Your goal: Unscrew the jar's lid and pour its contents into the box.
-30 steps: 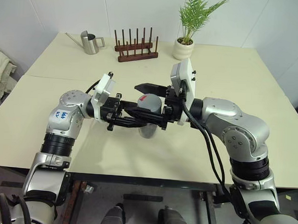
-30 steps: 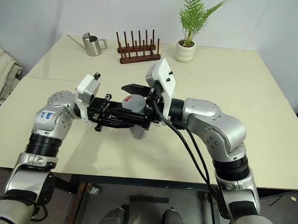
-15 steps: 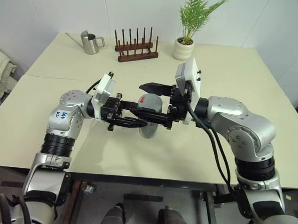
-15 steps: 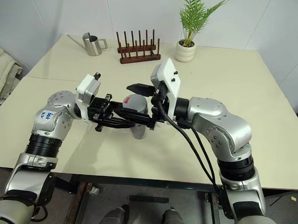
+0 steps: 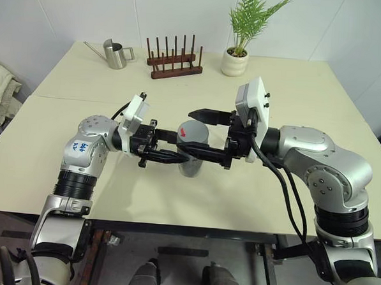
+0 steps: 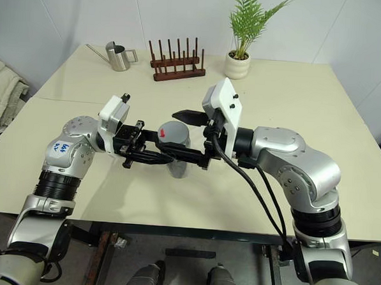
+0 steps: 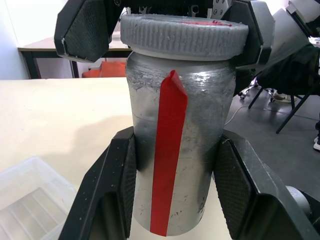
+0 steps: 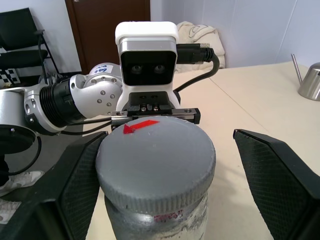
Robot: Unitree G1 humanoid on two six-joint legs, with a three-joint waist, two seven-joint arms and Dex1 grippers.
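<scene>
— Where's the jar (image 5: 191,156) now?

— Upright above the table (image 5: 295,90), well in front of the wooden rack (image 5: 174,57). The left gripper (image 7: 175,195) is clamped on its body, 2 fingers either side of the red stripe (image 7: 167,160).

— And the lid (image 8: 155,162)?

— On the jar. The right gripper (image 5: 207,136) stands wide around it; 1 finger looks close to the rim, the other clear.

— So how should it unscrew it?

— I'd centre the lid between the fingers, close squarely on the ribbed edge, then twist while the left holds firm. The box (image 7: 30,202) lies beside the jar.
</scene>
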